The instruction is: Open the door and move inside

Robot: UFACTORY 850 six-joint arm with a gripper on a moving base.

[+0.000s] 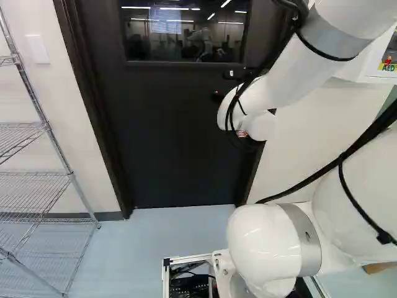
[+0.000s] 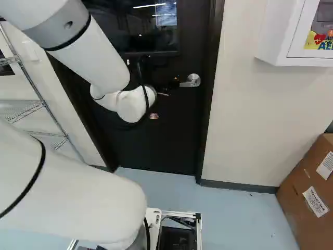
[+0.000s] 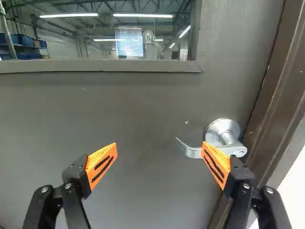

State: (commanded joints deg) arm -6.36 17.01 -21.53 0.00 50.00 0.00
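The dark door [image 1: 167,136] stands closed in its frame, with a window in its upper part. In the right base view the black gripper [image 2: 167,87] is just beside the silver lever handle [image 2: 191,80]. Seen from the wrist, the gripper [image 3: 160,151] is open, its orange-padded fingers wide apart and the door's face [image 3: 138,109] and the lever's tip showing between them. One fingertip overlaps the lever [image 3: 190,151] near the handle's round base; whether they touch I cannot tell. The handle is hidden behind the arm in the left base view.
A wire shelf rack [image 1: 37,174] stands left of the door. To the door's right, a white cabinet [image 2: 281,36] hangs on the wall, above and left of a cardboard box [image 2: 307,198] on the floor. The brown door frame [image 3: 274,114] runs close beside the handle.
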